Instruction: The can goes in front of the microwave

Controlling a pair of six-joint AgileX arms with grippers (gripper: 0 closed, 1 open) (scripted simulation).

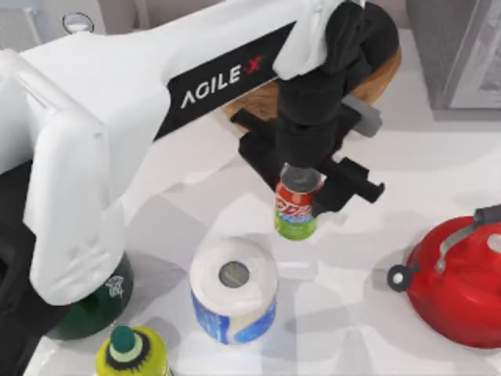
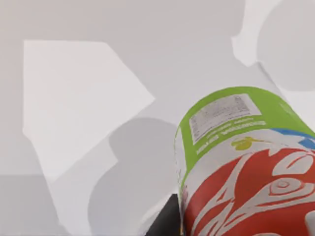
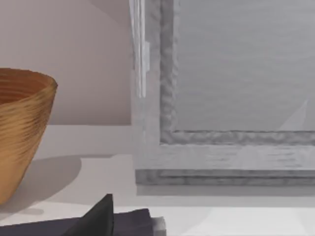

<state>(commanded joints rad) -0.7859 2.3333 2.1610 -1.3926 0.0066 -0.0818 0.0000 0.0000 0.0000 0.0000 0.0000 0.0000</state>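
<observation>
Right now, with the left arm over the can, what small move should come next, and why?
Probably carry the can toward the top view's right. The left end effector sits on its top, seemingly gripping it, near the table's middle, while the microwave stands at the back right, well apart from it.

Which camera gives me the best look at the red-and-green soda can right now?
The top view: the whole red-and-green soda can shows under the left gripper. The left wrist view gives its side close up.
</observation>
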